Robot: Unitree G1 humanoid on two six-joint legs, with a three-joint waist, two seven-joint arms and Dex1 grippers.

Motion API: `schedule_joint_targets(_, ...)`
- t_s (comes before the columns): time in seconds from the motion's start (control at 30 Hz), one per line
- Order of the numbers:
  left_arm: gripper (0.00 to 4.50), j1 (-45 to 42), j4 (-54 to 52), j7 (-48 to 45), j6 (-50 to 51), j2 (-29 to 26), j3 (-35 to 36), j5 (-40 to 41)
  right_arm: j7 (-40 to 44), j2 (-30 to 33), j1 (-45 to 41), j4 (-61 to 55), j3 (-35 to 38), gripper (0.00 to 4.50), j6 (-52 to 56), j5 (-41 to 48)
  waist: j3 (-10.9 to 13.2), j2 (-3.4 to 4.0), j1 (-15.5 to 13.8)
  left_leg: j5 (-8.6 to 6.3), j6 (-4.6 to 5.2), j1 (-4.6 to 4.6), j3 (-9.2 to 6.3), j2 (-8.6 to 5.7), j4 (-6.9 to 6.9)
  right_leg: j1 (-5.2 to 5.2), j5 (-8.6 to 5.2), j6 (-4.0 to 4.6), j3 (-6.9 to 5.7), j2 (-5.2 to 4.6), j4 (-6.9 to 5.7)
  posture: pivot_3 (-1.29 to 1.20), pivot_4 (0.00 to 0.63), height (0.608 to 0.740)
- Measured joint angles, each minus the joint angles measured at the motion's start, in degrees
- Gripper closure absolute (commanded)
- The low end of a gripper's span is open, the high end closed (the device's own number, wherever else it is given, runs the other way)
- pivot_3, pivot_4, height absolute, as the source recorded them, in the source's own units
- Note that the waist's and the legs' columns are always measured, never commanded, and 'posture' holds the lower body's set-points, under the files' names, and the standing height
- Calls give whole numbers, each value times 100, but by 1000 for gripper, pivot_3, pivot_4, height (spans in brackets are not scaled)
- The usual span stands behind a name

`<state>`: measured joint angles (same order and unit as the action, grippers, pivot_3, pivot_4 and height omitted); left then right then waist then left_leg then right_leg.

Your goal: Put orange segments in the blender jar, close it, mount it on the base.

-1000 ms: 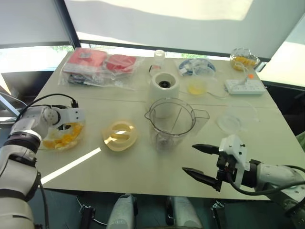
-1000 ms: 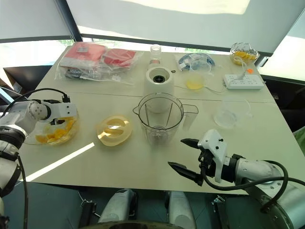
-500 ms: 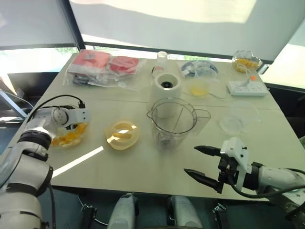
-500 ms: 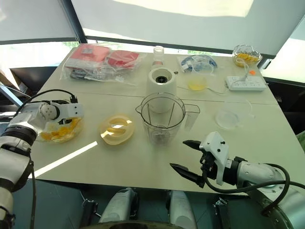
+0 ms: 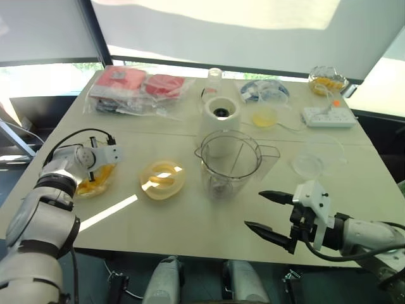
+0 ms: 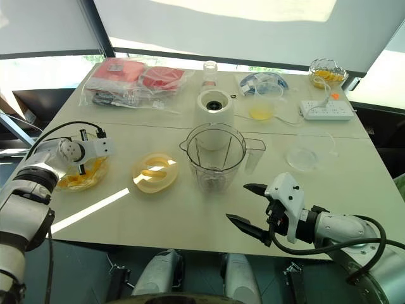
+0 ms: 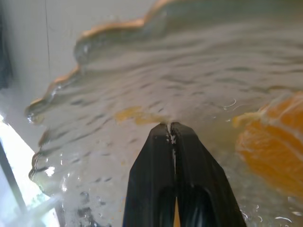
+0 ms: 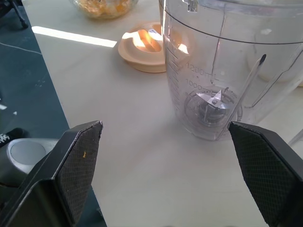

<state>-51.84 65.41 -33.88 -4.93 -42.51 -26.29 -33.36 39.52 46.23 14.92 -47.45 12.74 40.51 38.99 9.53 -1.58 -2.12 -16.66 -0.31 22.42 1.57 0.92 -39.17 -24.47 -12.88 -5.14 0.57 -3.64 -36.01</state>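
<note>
- Two tools are at work: the left tool (image 7: 171, 126) is down in the glass bowl (image 5: 88, 192), well to the left of the blender jar (image 6: 215, 158), pinched tight with no fruit seen between its tips.
- One orange segment (image 7: 274, 137) lies just beside those tips, so a lift now would likely come up empty.
- Pressing closed tips against the ribbed glass could slide or tip the bowl.
- Any wet segment, once gripped, may slip out on the way to the jar and land on the lid (image 6: 155, 172), which lies between the bowl and the jar.
- Spread wide, the right tool (image 6: 236, 202) hangs in front of the jar and slightly right; a careless reach could knock over the empty, upright jar.
- Behind the jar stands the base (image 6: 214, 109); a toppled jar could strike it.
</note>
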Motion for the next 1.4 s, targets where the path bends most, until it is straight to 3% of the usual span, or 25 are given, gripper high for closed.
schedule_joint_targets(0.1, 4439, 15, -13, 5, 63, -2, 1, -4, 1, -2, -24, 4, -9, 0, -4, -11, 0, -1, 1, 0, 0, 0, 0, 0, 0, 0, 0, 0, 0, 0, 0, 0, 150, 740)
schedule_joint_targets(0.17, 3889, 28, -52, 4, 100, -17, 1, -24, 4, -3, -30, 9, -14, 0, -10, -23, 1, -2, 1, 0, 0, 0, -1, 0, 0, 0, 0, 0, 0, 0, 0, 0, 150, 740)
schedule_joint_targets(0.23, 3069, 38, -153, -3, 174, -94, 4, -40, 8, -5, -34, 32, -52, 0, -33, -52, 3, -4, 4, 0, 0, 0, -1, 1, 1, -1, 0, 1, 0, 0, 0, 0, 150, 740)
schedule_joint_targets(0.37, 986, 191, -767, -228, 563, -295, 91, -9, 9, -12, -111, 53, -109, 0, -49, -58, 4, -6, 17, 0, 0, 0, -1, 4, 1, -3, -1, 1, 0, 0, 0, 0, 150, 740)
schedule_joint_targets(0.57, 986, 799, -2962, -1242, 2109, -623, 989, 700, 82, 18, -201, 133, -95, 0, -67, -43, 8, -10, 1, 0, 0, 4, -6, 16, 1, -4, -1, 3, 1, -5, 1, 0, 150, 740)
schedule_joint_targets(0.7, 986, 1102, -4657, -2182, 3482, -1079, 1628, 1317, 297, 263, -303, 330, 344, 0, 126, 312, 12, -10, 51, -3, 4, 0, -4, 15, 2, -7, -1, 3, 16, -6, 4, 0, 150, 740)
schedule_joint_targets(0.93, 986, 1586, -5715, -3096, 5566, -1463, 1895, 2105, 690, 623, -322, 542, 662, 0, 358, 645, 14, -9, 154, -4, 7, -3, -10, 7, 3, -8, -3, 2, 13, 9, -3, 0, 150, 740)
schedule_joint_targets(1.07, 986, 1574, -5880, -2842, 7094, -1246, 1990, 2429, 938, 822, -303, 656, 870, 0, 491, 799, 20, -14, 149, -4, 7, -3, -13, 4, 3, -8, -4, -1, 16, 7, -2, 0, 150, 740)
schedule_joint_targets(1.17, 986, 1578, -5911, -2355, 7694, -1005, 2065, 2547, 1033, 930, -392, 679, 1093, 0, 623, 1039, 30, -31, 146, -4, 7, -1, -16, 5, 3, -8, -4, -2, 15, 8, -1, 0, 150, 740)
schedule_joint_targets(1.4, 986, 1620, -5838, -1211, 8108, -420, 2388, 2712, 1055, 1136, -467, 611, 1396, 0, 988, 1596, 35, -40, 143, -4, 7, -1, -19, 6, 3, -8, -4, -4, 16, 3, -2, 0, 150, 740)
